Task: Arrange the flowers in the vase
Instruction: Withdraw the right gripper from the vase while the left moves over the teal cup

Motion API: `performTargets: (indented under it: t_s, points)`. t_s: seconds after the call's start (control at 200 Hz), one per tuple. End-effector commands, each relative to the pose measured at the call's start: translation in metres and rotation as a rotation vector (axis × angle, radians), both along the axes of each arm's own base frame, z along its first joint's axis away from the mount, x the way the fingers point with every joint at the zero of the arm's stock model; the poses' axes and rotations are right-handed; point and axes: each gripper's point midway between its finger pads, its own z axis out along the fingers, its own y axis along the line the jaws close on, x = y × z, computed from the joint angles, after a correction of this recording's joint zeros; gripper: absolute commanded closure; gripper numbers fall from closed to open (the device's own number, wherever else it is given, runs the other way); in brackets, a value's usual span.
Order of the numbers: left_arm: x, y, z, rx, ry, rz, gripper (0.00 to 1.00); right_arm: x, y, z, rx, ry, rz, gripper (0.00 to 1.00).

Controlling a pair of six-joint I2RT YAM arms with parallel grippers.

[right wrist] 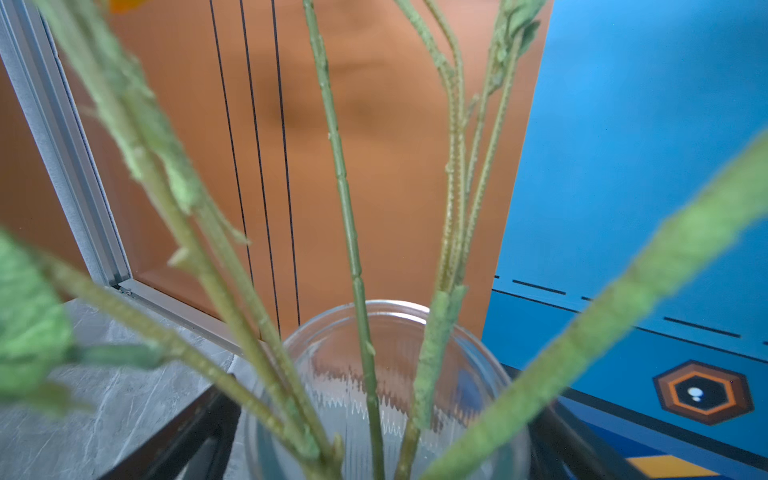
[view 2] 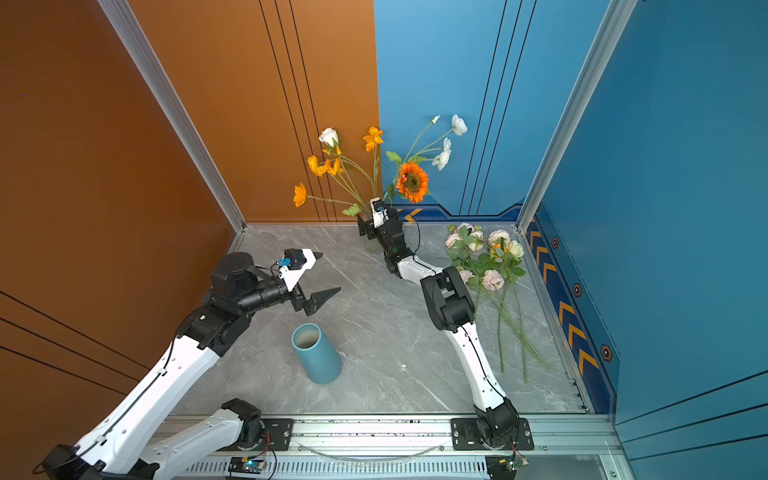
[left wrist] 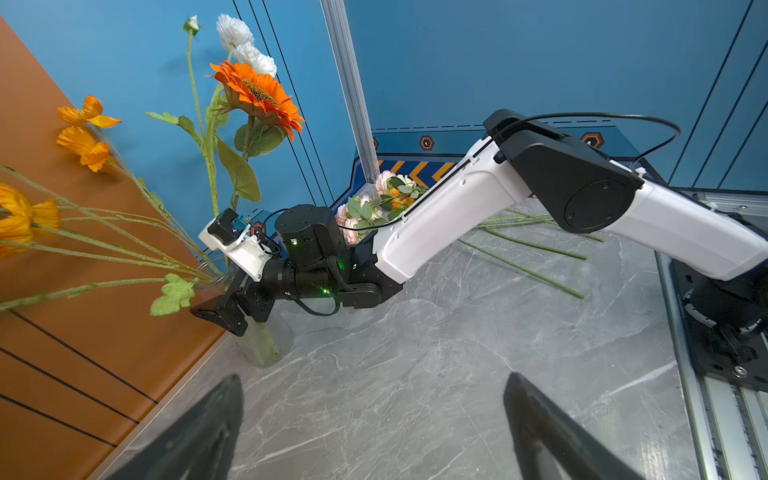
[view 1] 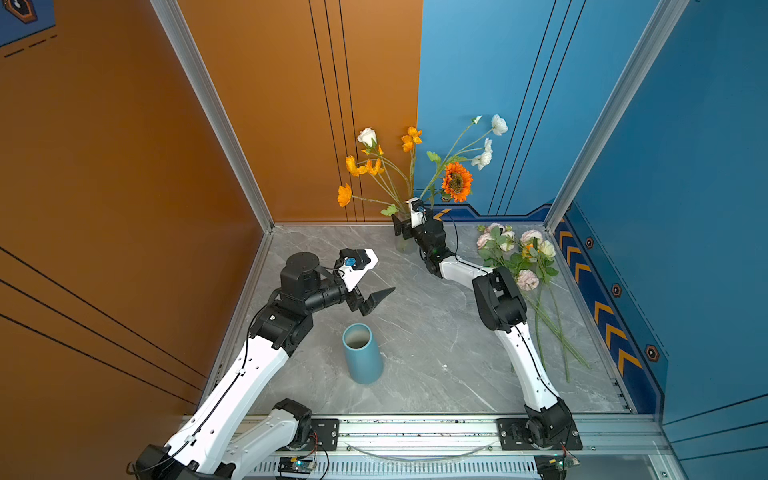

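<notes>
A clear ribbed glass vase (view 1: 405, 245) (right wrist: 386, 374) stands at the back wall. In it are several flowers: an orange sunflower (view 1: 457, 182) (left wrist: 259, 93), orange poppies (view 1: 361, 166) and white blooms (view 1: 484, 156). My right gripper (view 1: 409, 226) (right wrist: 386, 436) is at the vase's mouth, open. Its jaws stand wide on either side of the rim, with the green stems (right wrist: 353, 249) loose between them. More flowers (view 1: 519, 257) (view 2: 486, 257), pink and cream, lie on the table at the right. My left gripper (view 1: 384, 272) (left wrist: 372, 380) hangs open and holds nothing, left of centre.
A blue vase (view 1: 362, 353) (view 2: 316, 353) stands upright near the front, just below my left gripper. The orange wall (view 1: 124, 166) and the blue wall (view 1: 685, 208) close in the grey marble table (view 1: 436, 353). A metal rail (view 1: 415, 428) runs along the front edge.
</notes>
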Motion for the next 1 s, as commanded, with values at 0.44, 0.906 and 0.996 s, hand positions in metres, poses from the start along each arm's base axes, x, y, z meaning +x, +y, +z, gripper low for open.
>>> performTargets:
  t_s: [0.44,0.906,0.996]
  points:
    - [-0.007,0.004,0.004,-0.013,-0.010,-0.013,0.02,-0.076,-0.024,0.009,0.022,0.042,-0.001,0.00]
    - [-0.026,0.056,0.013,-0.162,0.074,0.345,0.02,-0.230,-0.055,0.028,-0.094,0.344,-0.037,0.00]
    - [-0.049,0.074,-0.007,-0.176,0.187,0.413,0.01,-0.267,-0.061,0.030,-0.095,0.442,-0.006,0.00]
